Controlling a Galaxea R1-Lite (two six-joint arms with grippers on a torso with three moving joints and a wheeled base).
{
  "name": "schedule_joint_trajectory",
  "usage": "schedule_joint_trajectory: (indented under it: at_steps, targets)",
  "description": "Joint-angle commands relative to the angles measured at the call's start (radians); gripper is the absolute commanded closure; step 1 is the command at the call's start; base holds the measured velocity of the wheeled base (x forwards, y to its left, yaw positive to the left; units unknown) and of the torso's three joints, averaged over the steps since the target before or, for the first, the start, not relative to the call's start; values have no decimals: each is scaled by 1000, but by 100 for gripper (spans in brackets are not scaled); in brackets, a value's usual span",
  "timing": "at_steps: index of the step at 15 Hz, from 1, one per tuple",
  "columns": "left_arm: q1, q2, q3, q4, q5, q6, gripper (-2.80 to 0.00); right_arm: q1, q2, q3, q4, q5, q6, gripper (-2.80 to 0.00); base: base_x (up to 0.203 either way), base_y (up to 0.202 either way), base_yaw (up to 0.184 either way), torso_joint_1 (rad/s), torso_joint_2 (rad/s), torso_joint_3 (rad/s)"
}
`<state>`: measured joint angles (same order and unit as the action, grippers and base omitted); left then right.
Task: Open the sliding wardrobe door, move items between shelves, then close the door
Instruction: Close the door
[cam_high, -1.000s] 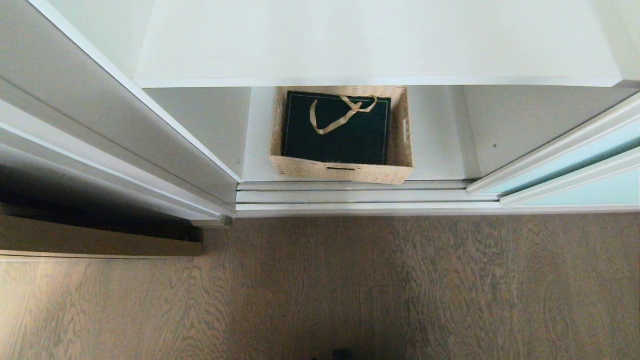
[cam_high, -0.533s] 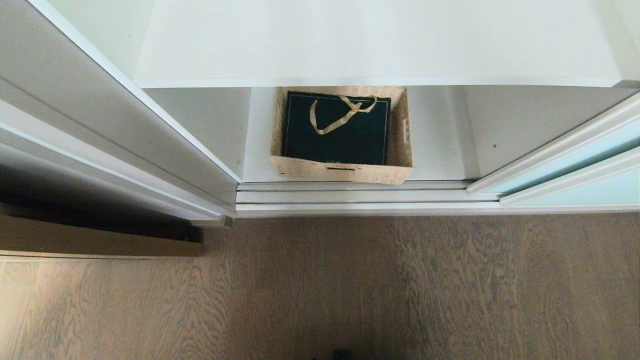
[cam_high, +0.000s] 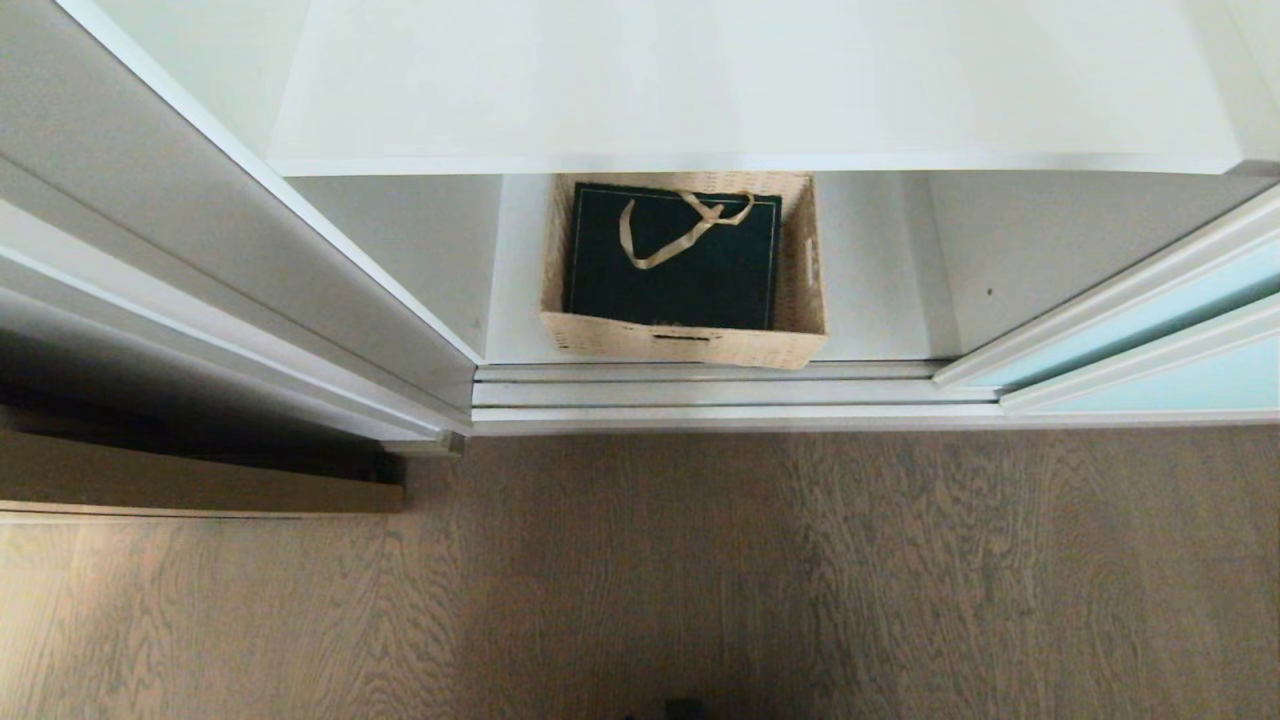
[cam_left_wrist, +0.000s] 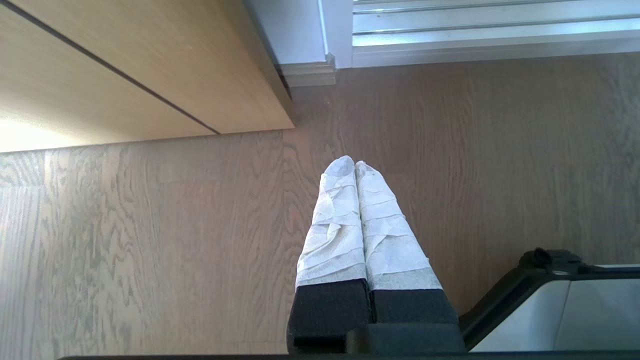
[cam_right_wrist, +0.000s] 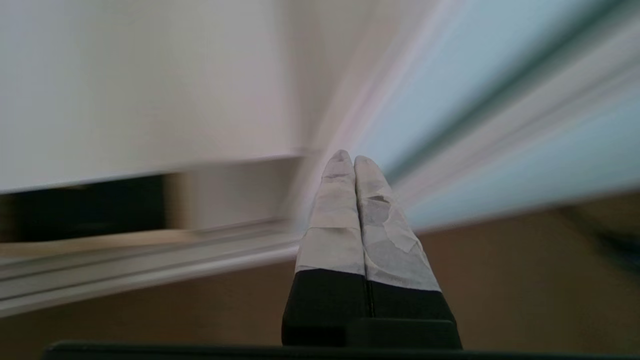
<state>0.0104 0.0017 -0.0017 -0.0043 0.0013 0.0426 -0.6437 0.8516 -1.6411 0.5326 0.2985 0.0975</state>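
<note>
Nothing is seen to have shifted in the head view since the earlier frames: the wicker basket (cam_high: 683, 272) is found on the lower shelf (cam_high: 880, 300) at centre frame, with the dark green gift bag (cam_high: 672, 260) laid flat inside it, gold ribbon handle uppermost. The bag is likely kept in the basket so both items can be carried as one load. The upper shelf (cam_high: 750, 90) is spread across the top of the frame. The sliding wardrobe door (cam_high: 1150, 320) is pushed to the right edge, leaving the opening free, so the opening step is judged done and the moving step not yet begun.

In the left wrist view, the left gripper (cam_left_wrist: 355, 165) is hung over the wood-grain floor (cam_left_wrist: 150, 240), fingers pressed together on nothing. In the right wrist view, the right gripper (cam_right_wrist: 348, 157) is in motion near the pale blue glass, its fingers likewise pressed together and empty. No brand, label or legible writing can be made out anywhere.
</note>
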Motion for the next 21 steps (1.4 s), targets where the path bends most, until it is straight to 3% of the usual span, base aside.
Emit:
schedule_joint_trajectory:
  at_steps: [1, 3, 6, 13, 16, 18, 21]
  targets:
    - [0, 1, 0, 0, 0, 0, 0, 94, 15, -21, 7, -401, -137, 0, 0, 0, 0, 0, 0, 0]
    - [0, 1, 0, 0, 0, 0, 0, 149, 38, -83, -1, -623, -275, 0, 0, 0, 0, 0, 0, 0]
    - [0, 1, 0, 0, 0, 0, 0, 142, 99, -190, 8, -883, -292, 0, 0, 0, 0, 0, 0, 0]
    - [0, 1, 0, 0, 0, 0, 0, -24, 198, -287, -4, -1100, -244, 0, 0, 0, 0, 0, 0, 0]
    - [0, 1, 0, 0, 0, 0, 0, -197, 214, -284, -30, -1101, -236, 0, 0, 0, 0, 0, 0, 0]
    - [0, 1, 0, 0, 0, 0, 0, -294, 251, -276, -35, -1050, -207, 0, 0, 0, 0, 0, 0, 0]
    - [0, 1, 0, 0, 0, 0, 0, -430, 321, -272, -34, -750, -134, 0, 0, 0, 0, 0, 0, 0]
